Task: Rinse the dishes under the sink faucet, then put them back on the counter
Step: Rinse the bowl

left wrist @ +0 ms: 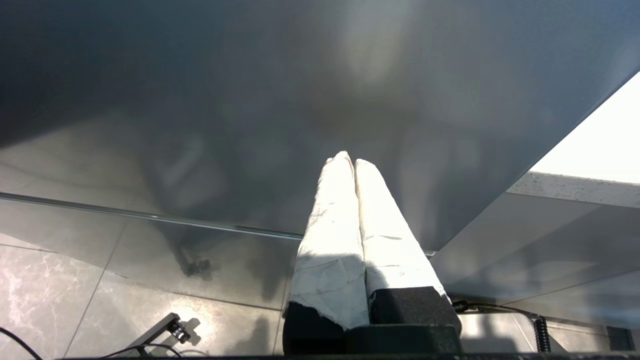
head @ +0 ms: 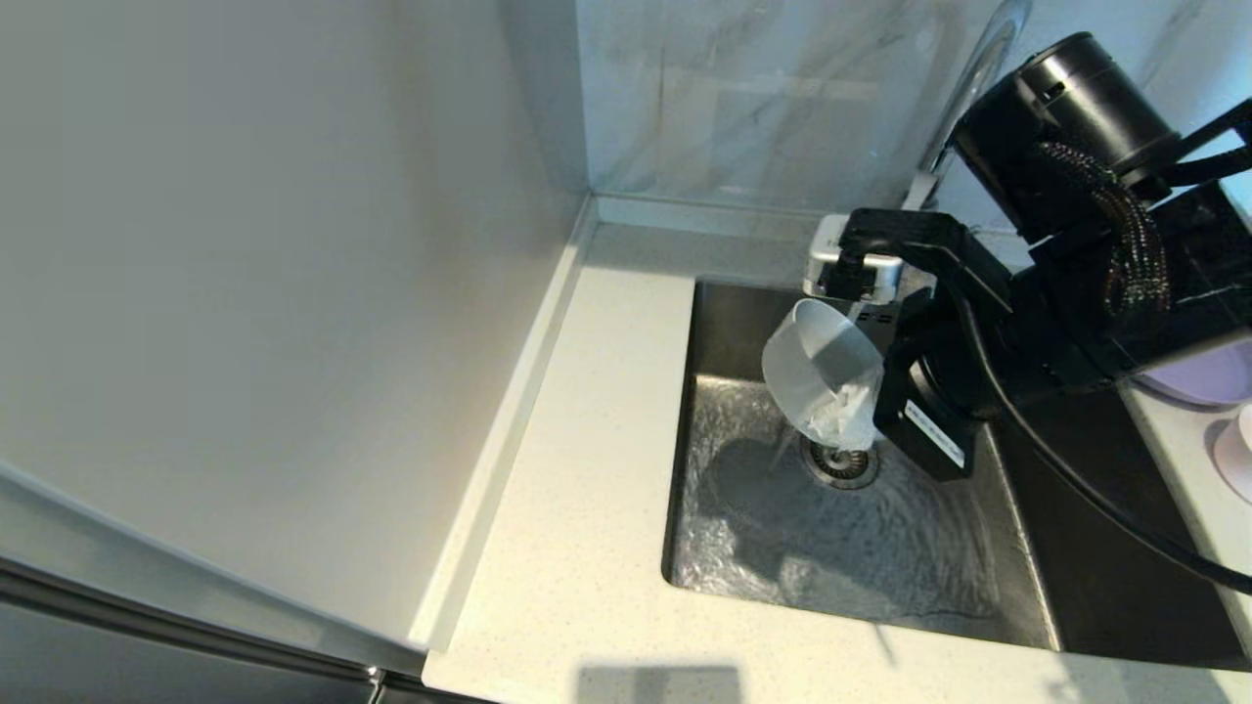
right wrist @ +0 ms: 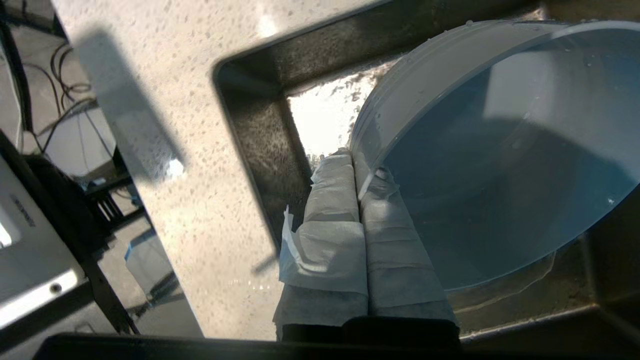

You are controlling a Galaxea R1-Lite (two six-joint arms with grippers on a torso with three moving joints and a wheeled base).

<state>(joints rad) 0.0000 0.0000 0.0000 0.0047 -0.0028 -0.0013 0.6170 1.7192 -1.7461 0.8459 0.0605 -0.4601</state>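
Whitish and matte, the small bowl (head: 820,376) hangs tilted over the sink (head: 1017,577), its rim pinched between the tape-wrapped fingers (head: 843,416) of the right gripper (head: 849,422). The head view shows this from above: the bowl sits just ahead of the jaws, its open mouth turned up toward the faucet (head: 963,108), and the right arm's wrist camera lies right above the bowl's upper rim. Below the jaws is the round drain strainer (head: 839,462), and a sheet of rippling water covers the basin floor around it.

The right wrist view gives what the head view cannot: the right gripper (right wrist: 361,172) closed tight on the bowl's (right wrist: 500,150) wall, one wrapped finger (right wrist: 332,200) outside it and the other inside, with droplets on the rim. I cannot tell whether water is pooled inside. Beyond the fingertips lie the sink's (right wrist: 260,125) dark corner and the speckled counter (right wrist: 195,165).

Only the head view shows the other dishes, on the counter (head: 577,508) well behind the right arm: the edge of the lilac plate (head: 1208,379) and, beside it, a sliver of the pale pink dish (head: 1234,450).

The left gripper (left wrist: 350,162) appears only in its own wrist view, parked away from the sink, its white-wrapped fingers (left wrist: 330,220) pressed together on nothing, facing a grey panel.
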